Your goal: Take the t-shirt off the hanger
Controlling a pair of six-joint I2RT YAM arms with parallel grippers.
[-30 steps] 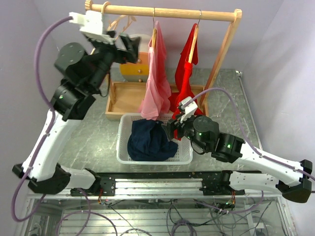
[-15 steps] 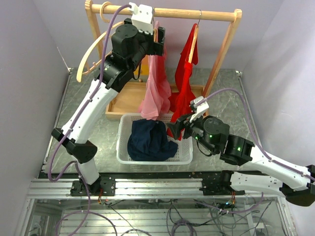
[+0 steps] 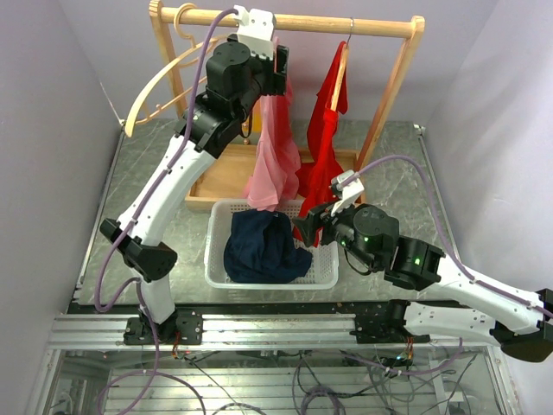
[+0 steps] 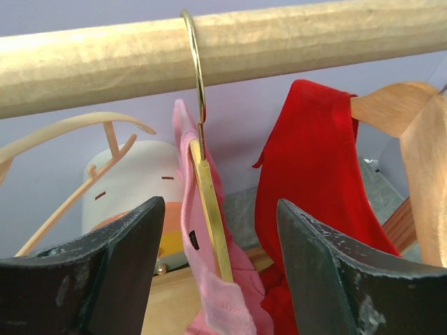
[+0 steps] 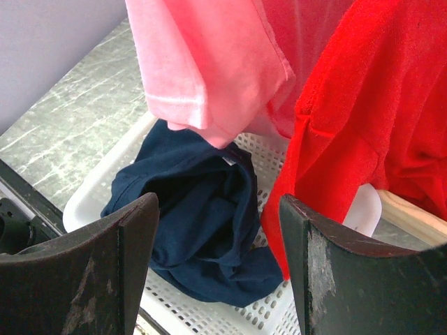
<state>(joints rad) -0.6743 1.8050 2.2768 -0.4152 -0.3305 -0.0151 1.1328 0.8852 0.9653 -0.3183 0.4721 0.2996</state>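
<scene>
hanger (image 4: 212, 222) on rail (image 4: 314, 36), basket (image 3: 212, 247) below

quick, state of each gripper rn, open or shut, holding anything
Left gripper: open, holding nothing, facing the hanger of the pink t-shirt.
Right gripper: open, holding nothing, beside the red t-shirt.

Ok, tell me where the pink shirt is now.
Top view, centre: the pink shirt hangs from the rail on a hanger, just left of the red shirt, its hem over the basket. The open left claw sits at its hanger.
</scene>
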